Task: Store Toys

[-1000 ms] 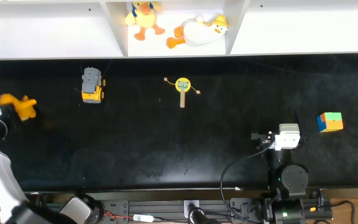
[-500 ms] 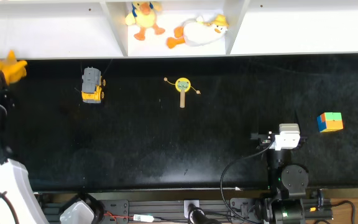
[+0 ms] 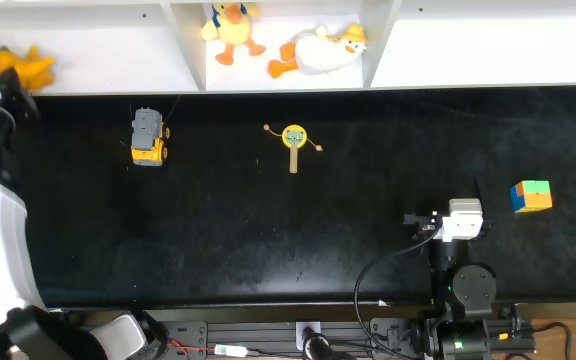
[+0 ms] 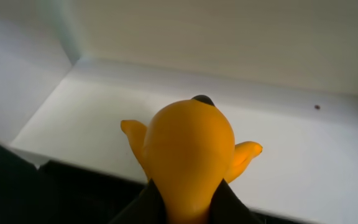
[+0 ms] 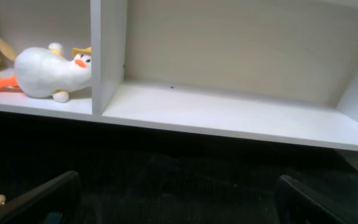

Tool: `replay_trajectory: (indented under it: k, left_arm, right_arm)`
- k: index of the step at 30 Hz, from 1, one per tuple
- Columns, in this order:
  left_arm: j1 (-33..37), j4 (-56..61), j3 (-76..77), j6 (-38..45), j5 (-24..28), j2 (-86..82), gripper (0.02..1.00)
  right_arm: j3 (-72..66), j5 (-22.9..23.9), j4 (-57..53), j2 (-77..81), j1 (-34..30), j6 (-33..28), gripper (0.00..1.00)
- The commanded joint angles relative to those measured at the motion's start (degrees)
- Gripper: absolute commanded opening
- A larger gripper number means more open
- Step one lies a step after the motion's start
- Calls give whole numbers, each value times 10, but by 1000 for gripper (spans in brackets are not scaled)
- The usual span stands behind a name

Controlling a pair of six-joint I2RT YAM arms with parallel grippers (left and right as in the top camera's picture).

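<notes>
Robot lab test bench, not a home: black mat [image 3: 268,220] covers the tabletop, plain white cubby shelf [image 3: 488,50] runs along frame top, arm bases [image 3: 465,288] and metal rail [image 3: 193,330] sit at bottom edge, loose cables [image 3: 358,292] lower right.

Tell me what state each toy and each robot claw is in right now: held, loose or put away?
Orange toy: gripped by the left claw, at the left shelf compartment, not set down.
Left claw: shut on the orange toy.
Right claw: open, empty.
Yellow duck: put away, middle compartment.
White duck: put away, lying beside it.
Toy truck: loose on the table.
Rattle: loose, lying flat.
Coloured cube: loose on the table.
</notes>
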Motion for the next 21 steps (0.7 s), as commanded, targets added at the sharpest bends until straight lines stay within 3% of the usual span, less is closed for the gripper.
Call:
replay_trajectory:
  k: [1, 21]
  left_arm:
    - [-8, -12, 47, -5, -20, 27, 169]
    - [-8, -15, 51, -9, -24, 94, 207]
  right_arm:
    - [-8, -4, 3, -4, 3, -2, 996]
    - [-8, -4, 3, -4, 3, -2, 996]
